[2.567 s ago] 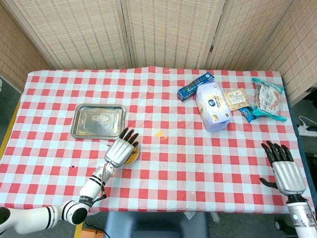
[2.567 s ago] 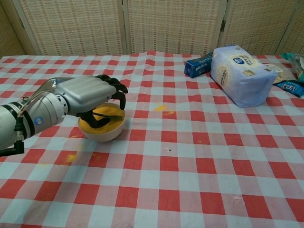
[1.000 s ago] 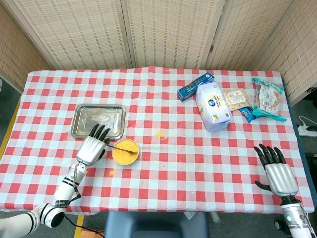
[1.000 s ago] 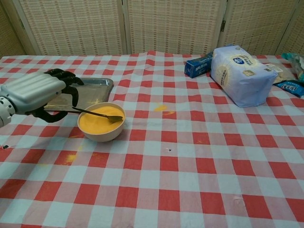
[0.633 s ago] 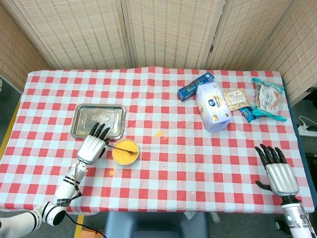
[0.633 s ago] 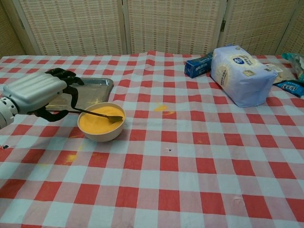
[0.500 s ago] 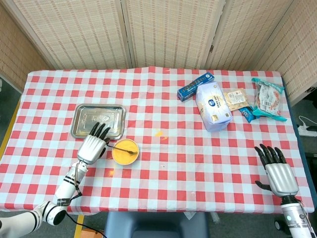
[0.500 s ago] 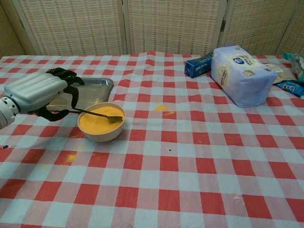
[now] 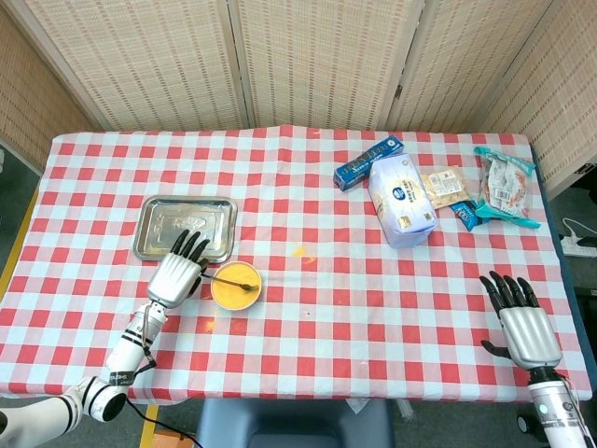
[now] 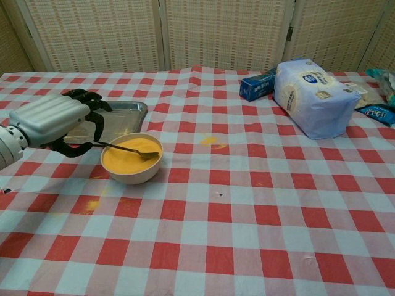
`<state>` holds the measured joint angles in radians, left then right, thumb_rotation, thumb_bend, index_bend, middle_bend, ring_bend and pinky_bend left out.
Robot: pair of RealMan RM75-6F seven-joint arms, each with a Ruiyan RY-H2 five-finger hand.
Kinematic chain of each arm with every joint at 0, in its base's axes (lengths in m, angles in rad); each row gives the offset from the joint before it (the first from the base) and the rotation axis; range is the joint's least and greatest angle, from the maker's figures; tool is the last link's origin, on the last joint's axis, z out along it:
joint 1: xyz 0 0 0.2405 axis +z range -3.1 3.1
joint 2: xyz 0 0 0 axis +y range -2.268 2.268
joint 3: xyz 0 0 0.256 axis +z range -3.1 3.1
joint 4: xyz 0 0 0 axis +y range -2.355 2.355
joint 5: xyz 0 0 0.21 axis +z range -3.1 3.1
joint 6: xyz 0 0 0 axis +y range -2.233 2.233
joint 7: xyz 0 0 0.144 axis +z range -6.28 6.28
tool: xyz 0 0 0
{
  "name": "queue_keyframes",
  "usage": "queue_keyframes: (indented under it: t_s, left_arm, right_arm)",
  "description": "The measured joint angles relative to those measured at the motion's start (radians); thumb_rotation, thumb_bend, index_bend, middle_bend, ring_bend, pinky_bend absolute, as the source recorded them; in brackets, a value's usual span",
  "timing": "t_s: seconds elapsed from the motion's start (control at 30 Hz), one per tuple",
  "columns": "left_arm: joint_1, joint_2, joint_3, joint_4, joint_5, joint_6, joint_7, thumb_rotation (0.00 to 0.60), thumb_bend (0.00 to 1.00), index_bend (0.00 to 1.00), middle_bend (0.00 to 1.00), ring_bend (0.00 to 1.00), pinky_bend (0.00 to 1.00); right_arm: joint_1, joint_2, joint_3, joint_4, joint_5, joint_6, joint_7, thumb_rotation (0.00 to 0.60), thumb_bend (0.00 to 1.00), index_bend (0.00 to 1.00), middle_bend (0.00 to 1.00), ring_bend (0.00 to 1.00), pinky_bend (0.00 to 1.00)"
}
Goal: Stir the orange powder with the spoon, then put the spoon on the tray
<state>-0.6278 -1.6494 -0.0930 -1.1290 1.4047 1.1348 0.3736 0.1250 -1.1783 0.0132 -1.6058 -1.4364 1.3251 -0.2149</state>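
Right then, your left hand (image 10: 52, 121) pinched the spoon (image 10: 126, 148) by its handle just left of the bowl (image 10: 132, 158), the spoon's tip lying in the orange powder (image 9: 235, 283). Behind the bowl sat the tray (image 9: 185, 228). Far right of the bowl, your right hand (image 9: 525, 324) hovered with fingers spread, holding nothing.

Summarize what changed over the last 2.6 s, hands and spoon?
The left hand moved from over the bowl out to its left, beside the tray, still holding the spoon with its tip in the orange powder. The right hand drifted slightly. Bowl, tray and packages stayed put.
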Motion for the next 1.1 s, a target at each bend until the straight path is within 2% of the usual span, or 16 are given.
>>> queue_keyframes:
  t_s: [1.1]
  left_arm:
    - [0.006, 0.005, 0.002, -0.029, 0.022, 0.010, -0.003, 0.600, 0.43, 0.52, 0.14, 0.00, 0.04]
  right_arm:
    - [-0.006, 0.013, -0.004, -0.014, 0.004, 0.010, -0.002, 0.600, 0.04, 0.00, 0.00, 0.00, 0.00]
